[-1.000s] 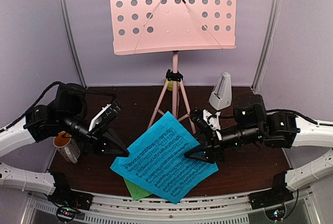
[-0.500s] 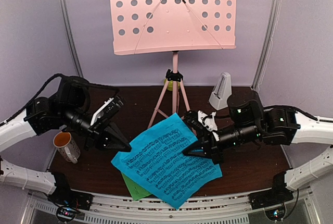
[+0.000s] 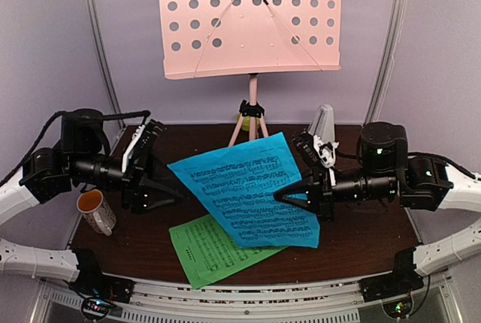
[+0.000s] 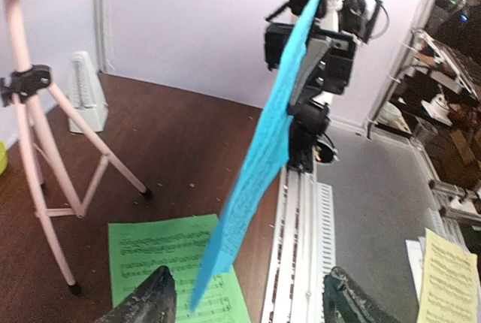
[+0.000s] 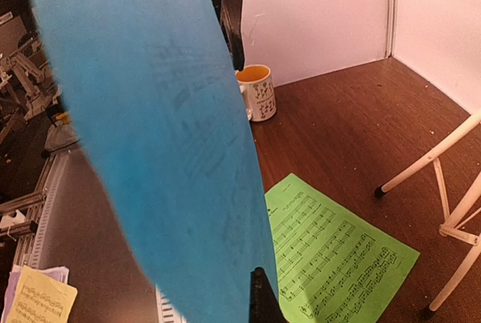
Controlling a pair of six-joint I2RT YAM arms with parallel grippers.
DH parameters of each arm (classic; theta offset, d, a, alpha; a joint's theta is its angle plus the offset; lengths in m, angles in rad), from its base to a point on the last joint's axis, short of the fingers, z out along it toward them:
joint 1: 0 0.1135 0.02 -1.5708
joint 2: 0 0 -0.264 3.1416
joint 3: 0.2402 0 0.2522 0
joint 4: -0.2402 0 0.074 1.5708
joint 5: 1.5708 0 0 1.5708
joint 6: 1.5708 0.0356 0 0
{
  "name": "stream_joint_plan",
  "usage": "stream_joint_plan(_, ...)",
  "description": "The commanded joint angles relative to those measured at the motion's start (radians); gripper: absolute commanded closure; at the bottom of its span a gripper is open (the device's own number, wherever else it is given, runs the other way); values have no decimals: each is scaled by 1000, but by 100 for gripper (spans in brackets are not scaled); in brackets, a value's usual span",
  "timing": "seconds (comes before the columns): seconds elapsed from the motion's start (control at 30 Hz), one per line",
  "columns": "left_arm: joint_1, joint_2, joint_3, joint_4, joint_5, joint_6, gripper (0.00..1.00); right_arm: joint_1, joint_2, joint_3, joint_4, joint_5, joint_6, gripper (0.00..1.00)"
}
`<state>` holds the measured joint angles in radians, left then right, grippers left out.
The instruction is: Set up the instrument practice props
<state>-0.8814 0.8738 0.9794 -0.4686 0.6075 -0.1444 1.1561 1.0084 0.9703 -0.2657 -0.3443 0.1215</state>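
- Pinching the blue sheet at its right edge, the right claw is closed to a sliver on the paper and holds it off the desk.
- Left claw gapes wide. The sheet's upper left corner hangs between its fingers, and I cannot tell whether it touches either one.
- In the top view the blue sheet sits mid-frame, with its long axis running from upper left down to lower right. The left wrist view shows it nearly on edge, leaning toward the upper right.
- Green sheet lies flat on the desk at lower centre, partly under the blue one's lower edge.
- Stand rises at upper centre, with its tripod legs just behind the blue sheet.
- Metronome stands just behind the right claw, and the mug sits at the left desk edge.
- Open desk shows right of the green sheet, and between that sheet and the mug.
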Motion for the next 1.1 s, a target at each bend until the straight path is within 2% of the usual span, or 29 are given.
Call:
stream_joint_plan(0.0,56,-39,-38,222,-178,-94,31,-21,-42,15,70,68,57,100)
stream_joint_plan(0.13,125,-55,-44,364,-255,-149,32,-42,-88,61,65,121,67,100)
stream_joint_plan(0.23,134,-45,12,408,-318,-126,33,-65,-117,99,92,150,82,100)
stream_joint_plan(0.3,114,-7,100,389,-317,-74,35,-78,-120,134,105,161,81,100)
stream_joint_plan(0.4,47,65,256,317,-441,23,35,-110,-106,216,84,198,80,100)
stream_joint_plan(0.5,42,147,419,249,-543,68,36,-159,-88,310,73,203,90,100)
stream_joint_plan(0.67,39,250,601,221,-675,130,36,-208,-51,418,65,220,81,100)
stream_joint_plan(0.8,39,373,782,154,-706,163,35,-265,-20,469,93,216,79,100)
stream_joint_plan(1.07,35,594,1026,88,-738,232,35,-339,93,596,114,166,70,100)
